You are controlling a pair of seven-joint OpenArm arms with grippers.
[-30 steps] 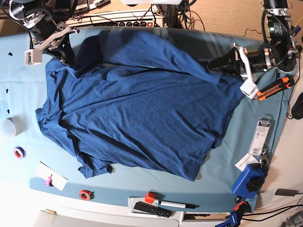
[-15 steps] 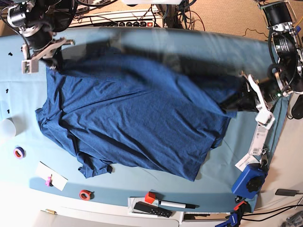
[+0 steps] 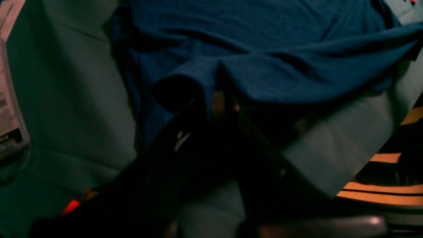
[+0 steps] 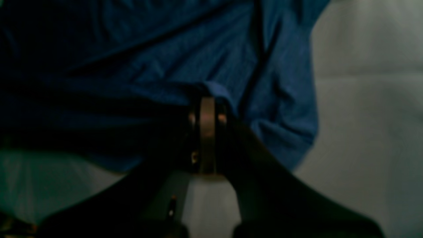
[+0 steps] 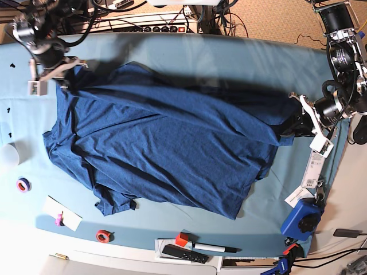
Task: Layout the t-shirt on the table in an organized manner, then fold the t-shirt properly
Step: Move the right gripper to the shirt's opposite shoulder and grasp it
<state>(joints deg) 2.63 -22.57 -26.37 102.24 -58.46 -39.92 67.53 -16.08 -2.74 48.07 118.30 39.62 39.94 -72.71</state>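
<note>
Navy t-shirt (image 5: 166,149) pinched by both grippers (image 3: 219,99) (image 4: 207,109); tape rolls (image 5: 23,184) near hem.

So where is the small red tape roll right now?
In the base view, the small red tape roll lies on the light teal table cloth near the front edge, left of centre, between the white paper slip and the red-capped marker.

Teal-clothed table (image 5: 189,48); navy t-shirt (image 5: 166,146) spread across middle; 2 tape rolls (image 5: 23,184), marker (image 5: 213,248) near front edge.
</note>
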